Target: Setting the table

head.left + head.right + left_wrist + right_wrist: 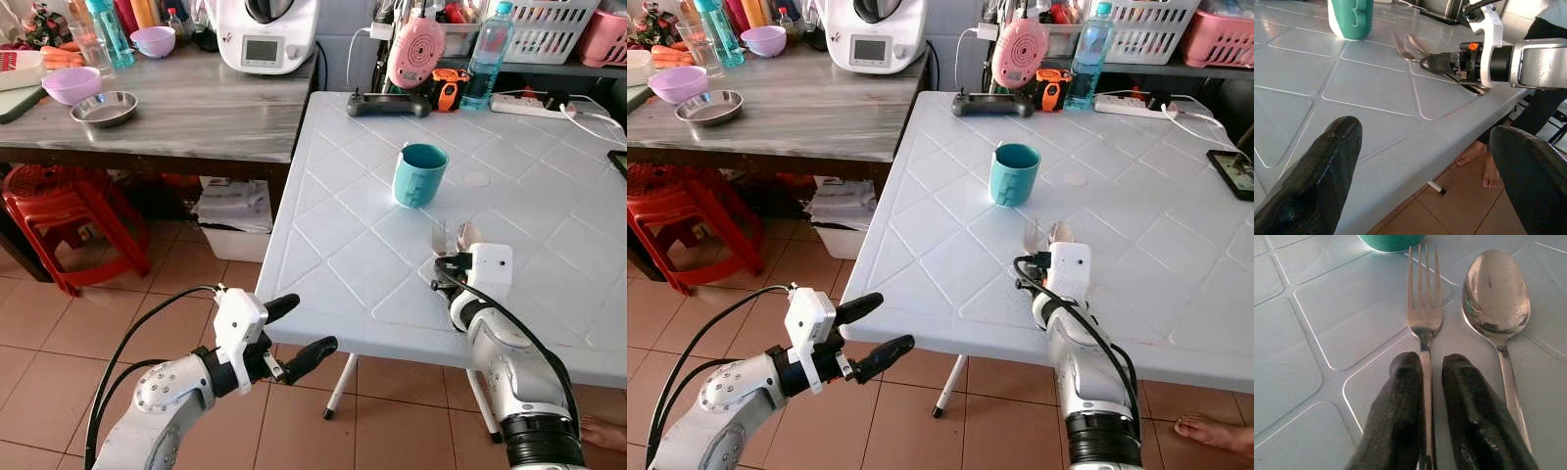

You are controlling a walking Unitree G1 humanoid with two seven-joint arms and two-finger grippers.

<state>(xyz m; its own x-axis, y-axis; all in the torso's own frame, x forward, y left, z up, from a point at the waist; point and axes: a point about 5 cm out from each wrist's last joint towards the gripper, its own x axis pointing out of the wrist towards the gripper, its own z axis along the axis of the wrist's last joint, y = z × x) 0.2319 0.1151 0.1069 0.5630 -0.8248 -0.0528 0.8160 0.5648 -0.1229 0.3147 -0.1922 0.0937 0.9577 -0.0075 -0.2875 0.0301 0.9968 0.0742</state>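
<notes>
Teal cup [420, 174] just beyond fork [1423, 313] and spoon [1496, 293]

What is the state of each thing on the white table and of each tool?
Fork: flat on the table, handle between the right tool's open fingers.
Spoon: flat, beside the fork, free.
Teal cup: upright.
Left tool: open, holding nothing, off the table edge.
Water bottle: upright, capped.

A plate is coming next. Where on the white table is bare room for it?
Bare: the white table left of the teal cup, and the right side past the spoon. Crowded: the far edge and around the fork at the right gripper.
</notes>
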